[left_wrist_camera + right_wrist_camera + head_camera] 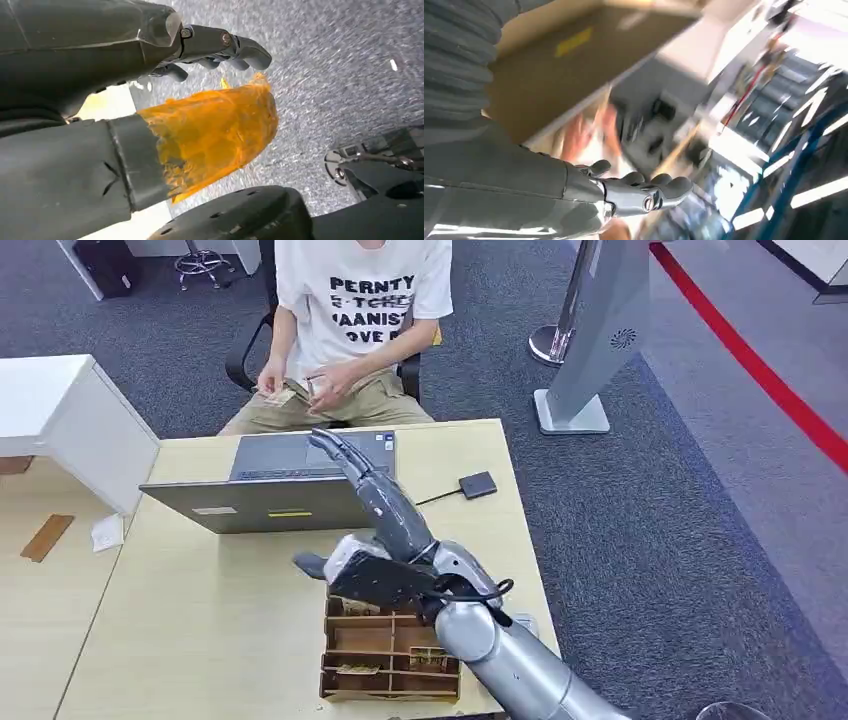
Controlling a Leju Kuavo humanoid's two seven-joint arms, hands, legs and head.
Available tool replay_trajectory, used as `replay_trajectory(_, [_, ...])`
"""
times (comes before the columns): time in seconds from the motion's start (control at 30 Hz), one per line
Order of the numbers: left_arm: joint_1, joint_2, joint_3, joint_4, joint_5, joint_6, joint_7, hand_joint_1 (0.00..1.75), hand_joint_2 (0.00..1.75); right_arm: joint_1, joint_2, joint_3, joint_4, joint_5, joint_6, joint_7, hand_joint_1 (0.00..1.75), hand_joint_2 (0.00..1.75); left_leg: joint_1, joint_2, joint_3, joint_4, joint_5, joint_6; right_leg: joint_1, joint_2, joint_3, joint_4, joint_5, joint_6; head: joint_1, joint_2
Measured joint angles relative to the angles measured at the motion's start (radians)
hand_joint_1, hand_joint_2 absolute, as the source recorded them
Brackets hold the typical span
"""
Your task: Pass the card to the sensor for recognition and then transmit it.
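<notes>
A pale wooden tabletop [200, 620] is filling the left and centre of the head view. The right hand [350, 462] is reaching up from the lower right, its dark fingers stretched out straight and pointing toward the top of the frame, with nothing visible between them; in the right wrist view the hand [639, 192] is showing the same outstretched fingers, though that picture is blurred.

Directly in front of the hand an open grey laptop [275, 485] is standing with its lid toward the camera, blocking the straight line to the person [350, 330] sitting in an office chair beyond the tabletop's far edge. The lid is carrying a yellow sticker [289, 513] and a pale one [214, 510]; their writing is too small to read. The person's shirt is showing black lettering, partly readable as "PERNTY" with further lines cut off by folds. Both of the person's hands are resting at the lap, holding a small light card [316, 386], well apart from the robot's fingers.

To the right of the laptop a small dark square sensor [477, 484] is lying flat on the tabletop, a thin cable running from it toward the laptop. Under the robot's forearm, at lower centre, a brown compartmented wooden tray [385, 655] is sitting near the tabletop's near edge with small items in it. A grey floor stand [590, 340] is rising at upper right beside a red barrier belt [760, 370].

In the left wrist view the left hand [200, 75] is hanging over grey carpet, fingers apart and extended, thumb wrapped in orange film, holding nothing.
</notes>
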Motion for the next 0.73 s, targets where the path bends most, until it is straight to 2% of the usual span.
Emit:
replay_trajectory(0.13, [0.016, 0.007, 0.019, 0.0, 0.025, 0.004, -0.016, 0.0, 0.0, 0.086, -0.015, -0.037, -0.074, -0.265, 0.145, -0.019, 0.0, 0.0, 0.0, 0.0, 0.0, 0.0, 0.0, 0.0, 0.0, 0.0, 0.0, 0.0, 0.0, 0.0, 0.0, 0.0])
replay_trajectory(0.23, [0.027, 0.012, 0.034, 0.0, 0.036, 0.006, -0.02, 0.0, 0.0, 0.145, -0.046, -0.058, -0.111, -0.452, 0.293, -0.029, 0.0, 0.0, 0.0, 0.0, 0.0, 0.0, 0.0, 0.001, 0.0, 0.0, 0.0, 0.0, 0.0, 0.0, 0.0, 0.0])
replay_trajectory(0.3, [0.031, 0.015, 0.037, 0.0, 0.039, 0.006, -0.025, 0.0, 0.0, 0.177, -0.065, -0.071, -0.127, -0.513, 0.357, -0.034, 0.0, 0.0, 0.0, 0.0, 0.0, 0.0, 0.0, 0.001, 0.0, 0.0, 0.0, -0.001, 0.0, 0.0, 0.0, 0.0])
replay_trajectory(0.4, [0.033, 0.019, 0.049, 0.0, 0.043, 0.006, -0.028, 0.0, 0.0, 0.222, -0.103, -0.084, -0.144, -0.619, 0.511, -0.047, 0.0, 0.0, 0.0, 0.0, 0.0, 0.0, -0.001, 0.001, 0.0, 0.0, 0.0, -0.001, 0.0, 0.0, 0.0, 0.0])
replay_trajectory(0.53, [0.033, 0.024, 0.057, 0.0, 0.045, 0.006, -0.029, 0.0, 0.0, 0.253, -0.147, -0.088, -0.153, -0.646, 0.595, -0.073, 0.0, 0.0, 0.0, 0.0, 0.0, 0.0, -0.001, 0.001, 0.0, 0.0, 0.0, -0.001, 0.0, 0.0, 0.0, 0.0])
replay_trajectory(0.73, [0.028, 0.029, 0.058, 0.0, 0.045, 0.015, -0.03, 0.0, 0.0, 0.263, -0.184, -0.093, -0.157, -0.664, 0.675, -0.092, 0.0, 0.0, 0.0, 0.0, 0.0, 0.0, 0.0, 0.001, 0.0, 0.0, 0.0, -0.001, 0.0, 0.0, 0.0, 0.0])
